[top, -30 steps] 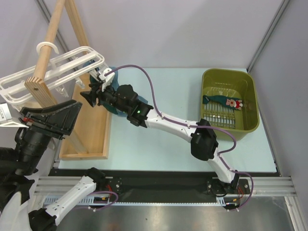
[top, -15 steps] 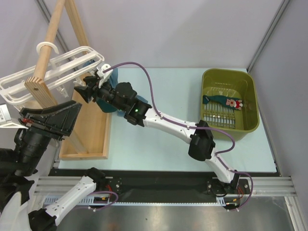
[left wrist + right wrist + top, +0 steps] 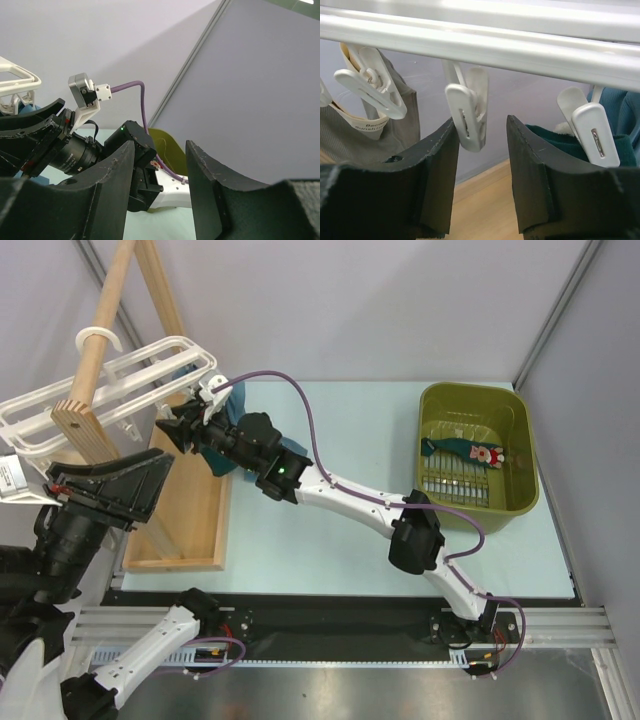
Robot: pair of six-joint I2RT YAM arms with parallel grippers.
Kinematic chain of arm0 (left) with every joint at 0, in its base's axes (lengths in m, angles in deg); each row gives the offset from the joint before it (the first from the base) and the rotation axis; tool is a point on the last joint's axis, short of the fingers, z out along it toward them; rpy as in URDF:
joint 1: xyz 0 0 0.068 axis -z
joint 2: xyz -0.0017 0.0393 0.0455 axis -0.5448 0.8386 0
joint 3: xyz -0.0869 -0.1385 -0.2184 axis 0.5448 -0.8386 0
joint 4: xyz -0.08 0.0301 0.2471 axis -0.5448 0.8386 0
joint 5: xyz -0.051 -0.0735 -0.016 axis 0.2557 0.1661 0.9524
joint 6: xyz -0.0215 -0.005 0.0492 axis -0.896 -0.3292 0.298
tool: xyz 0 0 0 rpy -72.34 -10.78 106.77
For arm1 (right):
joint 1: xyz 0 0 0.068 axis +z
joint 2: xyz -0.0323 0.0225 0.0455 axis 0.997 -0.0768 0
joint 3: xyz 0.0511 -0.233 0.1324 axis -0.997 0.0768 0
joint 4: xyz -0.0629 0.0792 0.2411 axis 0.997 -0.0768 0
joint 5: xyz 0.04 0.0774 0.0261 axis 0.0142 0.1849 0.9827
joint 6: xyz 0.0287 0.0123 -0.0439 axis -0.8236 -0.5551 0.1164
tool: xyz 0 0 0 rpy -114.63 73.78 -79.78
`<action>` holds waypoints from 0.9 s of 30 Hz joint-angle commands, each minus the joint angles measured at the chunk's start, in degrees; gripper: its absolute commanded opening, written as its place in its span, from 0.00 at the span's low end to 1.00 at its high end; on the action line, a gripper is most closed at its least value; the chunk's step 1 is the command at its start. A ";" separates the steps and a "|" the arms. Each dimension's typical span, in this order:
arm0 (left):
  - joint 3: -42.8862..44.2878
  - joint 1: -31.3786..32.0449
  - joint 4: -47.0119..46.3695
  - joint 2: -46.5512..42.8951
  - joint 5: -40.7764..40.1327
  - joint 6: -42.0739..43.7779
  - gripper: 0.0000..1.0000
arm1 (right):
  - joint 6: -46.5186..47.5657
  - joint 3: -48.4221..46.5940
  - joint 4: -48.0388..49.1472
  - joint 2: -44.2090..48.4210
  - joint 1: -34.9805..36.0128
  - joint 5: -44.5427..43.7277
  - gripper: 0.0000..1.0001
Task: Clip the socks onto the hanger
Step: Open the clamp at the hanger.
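Left to right: the left gripper (image 3: 155, 152) waits by the wooden rack (image 3: 95, 350), its fingers about half apart and holding nothing. Beside it the white hanger (image 3: 485, 45) carries a grey sock (image 3: 350, 142) in one clip. The right gripper (image 3: 480, 132) is holding still under the frame and closing its fingers. Its fingers are still apart on either side of an empty clip (image 3: 467, 120) without squeezing it. A dark teal sock (image 3: 615, 145) hangs pinned in the next clip along. At far right, a sock with a red-and-white motif (image 3: 462, 451) lies in the green bin (image 3: 470, 388). The fingers are closing on a free clip, but neither gripper carries a sock, so clipping looks some way off.
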 commanded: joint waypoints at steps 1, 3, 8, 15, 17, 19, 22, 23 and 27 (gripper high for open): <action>-0.77 0.21 -2.25 0.08 1.72 -1.14 0.50 | -0.44 -2.74 2.65 0.22 0.37 0.22 0.46; -0.77 0.21 -2.34 0.34 1.90 -1.23 0.50 | -0.44 -3.35 2.56 0.04 0.37 0.40 0.45; -0.77 0.21 -2.52 0.43 2.25 -1.58 0.50 | -0.61 -4.32 1.95 -0.48 0.29 0.66 0.34; -1.29 0.21 -2.78 1.04 1.90 -2.37 0.50 | -0.53 -5.20 -0.33 -0.14 0.37 2.33 0.11; -1.38 0.21 -3.05 1.57 1.63 -2.72 0.49 | -0.61 -4.24 -1.12 0.39 0.37 2.77 0.01; -1.38 0.21 -2.87 2.18 0.84 -3.43 0.46 | -0.79 -3.27 -1.48 1.45 0.37 3.38 0.00; -1.56 0.21 -2.61 4.38 -1.35 -4.13 0.42 | -0.88 -2.74 -4.37 2.76 0.37 4.44 0.00; -1.73 0.21 -3.04 4.91 -1.44 -4.22 0.42 | -0.96 -2.57 -6.47 3.20 0.20 4.62 0.00; -3.22 0.21 -4.01 7.81 -2.67 -3.78 0.41 | -2.27 -2.39 -12.01 5.58 -0.50 6.28 0.00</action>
